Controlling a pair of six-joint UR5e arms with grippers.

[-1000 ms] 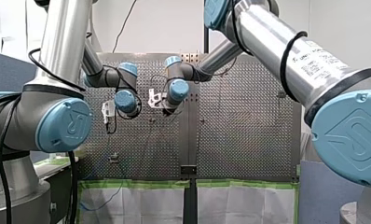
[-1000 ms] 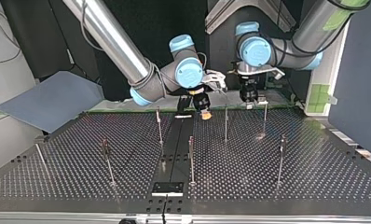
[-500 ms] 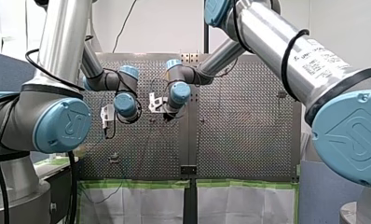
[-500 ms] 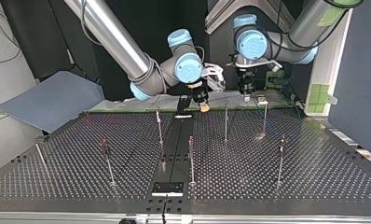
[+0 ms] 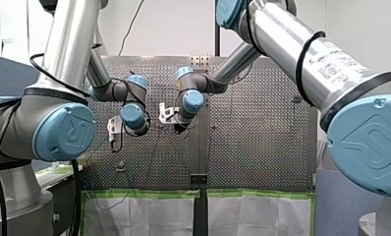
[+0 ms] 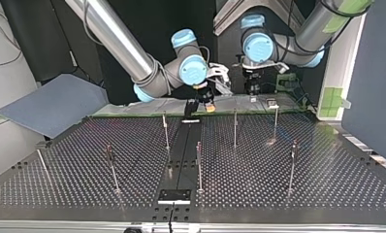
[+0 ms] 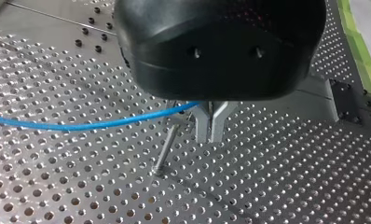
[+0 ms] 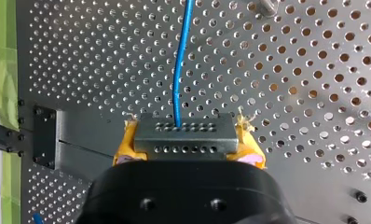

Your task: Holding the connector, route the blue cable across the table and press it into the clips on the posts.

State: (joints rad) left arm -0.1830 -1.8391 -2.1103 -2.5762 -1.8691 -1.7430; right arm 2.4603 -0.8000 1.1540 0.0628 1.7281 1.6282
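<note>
The desk (image 6: 327,187) is a dark metal plate drilled all over with small round holes. A smooth solid strip (image 6: 180,155) runs down its middle, green tape (image 8: 3,70) lines the edge under the arms, and thin upright steel posts (image 6: 199,167) stand scattered across it. The connector (image 8: 183,136) is a small squared-off block of grey metal with two rows of tiny holes on its face. From its top comes the cable (image 8: 178,70), a slim, smooth, bright blue line running straight ahead over the perforated plate. The right jaws are clamped on the connector's two ends, their frayed yellow pads (image 8: 126,148) pressed against it below a rounded black body. The left jaws, two slim bare-metal blades under a bulbous black housing (image 7: 221,46), are closed to a thin slit. The cable goes in between them near their roots and sweeps away sideways in a shallow sag, with one of the posts just beside them. In the top view the right arm (image 6: 116,41), a polished silver tube with pale blue joint caps, slopes down to a wrist over the middle of the taped edge. The left arm (image 6: 312,34) folds in beside it. Both sets of jaws point down, near each other but apart.
</note>
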